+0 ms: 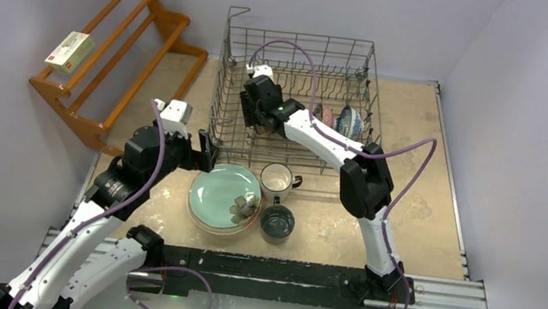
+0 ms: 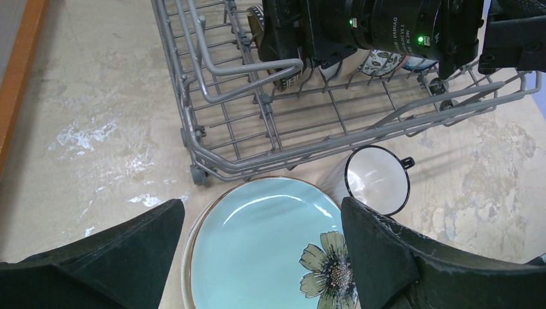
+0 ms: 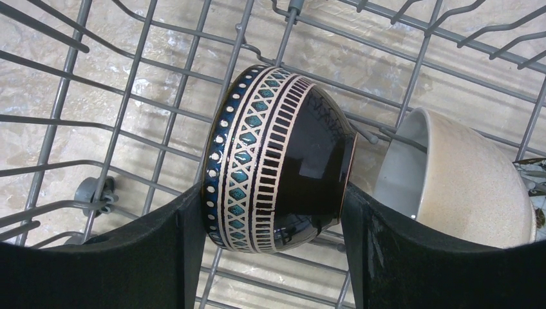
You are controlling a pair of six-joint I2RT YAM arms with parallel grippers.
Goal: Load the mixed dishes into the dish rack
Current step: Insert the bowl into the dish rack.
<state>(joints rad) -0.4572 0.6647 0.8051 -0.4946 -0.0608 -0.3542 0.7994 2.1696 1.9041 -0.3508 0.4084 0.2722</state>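
A mint green plate with a flower motif tops a stack of plates on the table, in front of the grey wire dish rack. My left gripper hovers open over the plate, touching nothing. Beside the stack are a white mug and, nearer, a dark teal mug. Inside the rack my right gripper is opening around a dark patterned bowl lying on its side, a finger against its rim and one against its base. A beige bowl leans on tines just right of it.
A brown wooden slatted shelf with a small box on it stands at the far left. More patterned bowls sit at the rack's right side. The right arm crosses over the rack's near wall.
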